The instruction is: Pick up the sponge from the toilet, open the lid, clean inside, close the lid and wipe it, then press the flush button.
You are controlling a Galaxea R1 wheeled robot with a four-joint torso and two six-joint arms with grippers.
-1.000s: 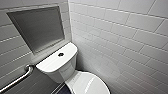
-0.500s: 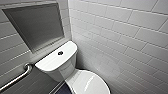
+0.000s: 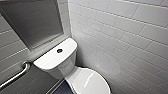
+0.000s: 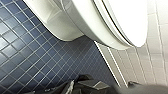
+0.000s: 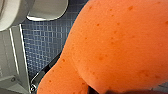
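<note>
The white toilet stands in the corner, its lid down over the bowl. The dark round flush button sits in the middle of the flat tank top. The orange-red sponge looms very close in the right wrist view, and my right gripper is shut on it above the blue floor beside the toilet. In the left wrist view the bowl and the closed lid are seen from low at the side. My left gripper hangs open and holds nothing.
White tiled walls close in on the toilet's right and back. A metal grab bar runs along the left wall under a grey recessed panel. Dark blue mosaic floor surrounds the toilet base.
</note>
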